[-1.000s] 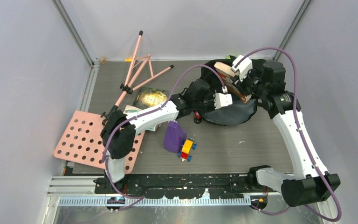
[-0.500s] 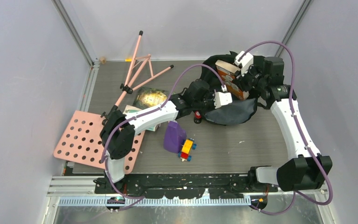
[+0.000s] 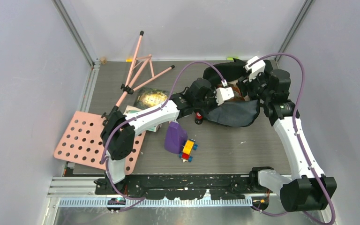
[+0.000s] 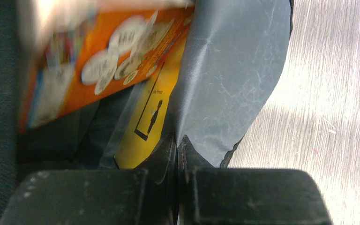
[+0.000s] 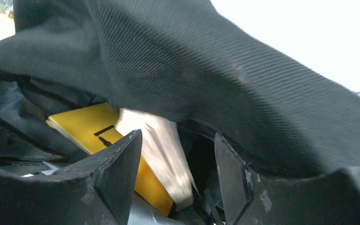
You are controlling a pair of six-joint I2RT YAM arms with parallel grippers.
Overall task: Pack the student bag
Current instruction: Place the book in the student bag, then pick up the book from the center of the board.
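The student bag (image 3: 222,72) lies at the back right of the table, black, with its grey lining (image 3: 236,115) pulled out toward the front. My left gripper (image 3: 221,107) is shut on the edge of that lining (image 4: 229,84); its jaws (image 4: 178,143) are pressed together on the fabric. An orange book (image 4: 98,61) lies inside the bag's mouth, above a yellow book (image 4: 152,108). My right gripper (image 5: 176,159) stands open over the opening, under the black fabric (image 5: 215,70). The book's pale page edge (image 5: 159,145) lies between its fingers, apart from the right one.
A purple container (image 3: 174,137) and a coloured toy block (image 3: 187,150) stand mid-table in front of the bag. A pink perforated board (image 3: 82,140) and pink stand rods (image 3: 138,70) lie on the left, with a green-gold booklet (image 3: 151,97) between them.
My right gripper has opened and let go of the orange book, which has dropped from upright down into the bag. The right arm has shifted slightly to the right. The left gripper has held its grip.
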